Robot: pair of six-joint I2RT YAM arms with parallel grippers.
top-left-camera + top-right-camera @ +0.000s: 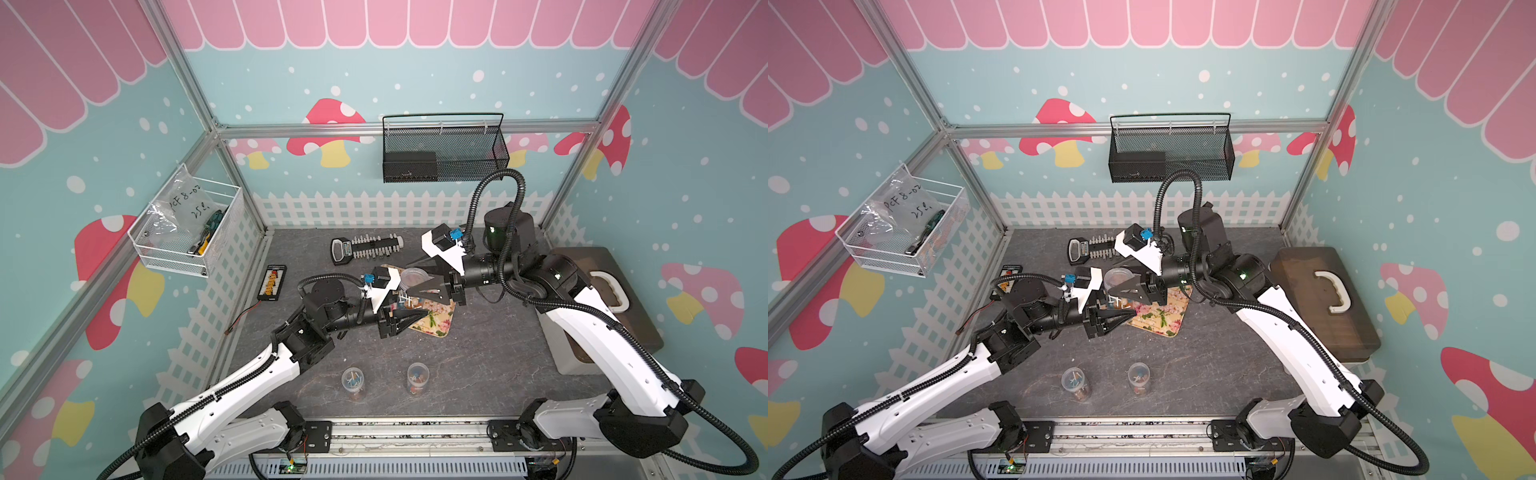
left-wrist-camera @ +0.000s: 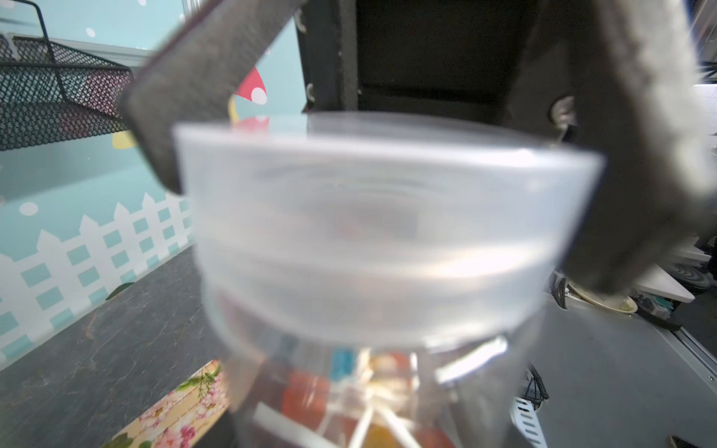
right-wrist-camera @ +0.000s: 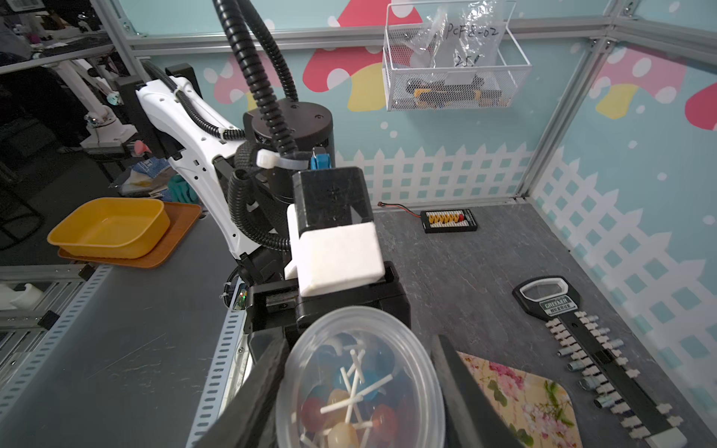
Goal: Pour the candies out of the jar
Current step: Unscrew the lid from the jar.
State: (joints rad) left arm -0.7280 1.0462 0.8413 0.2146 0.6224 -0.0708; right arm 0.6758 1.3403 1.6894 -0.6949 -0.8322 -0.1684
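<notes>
Candies in jar, sharp through lid from right wrist, blurred from left

The jar is a small clear plastic cylinder, upright, with its wide translucent lid still on. It is held in the air over the left part of a floral mat near the middle of the table. Through the lid the candies show as a loose heap. They are tiny lollipops with round heads in orange, red, blue and pale yellow, their thin white sticks crossing at all angles.
</notes>
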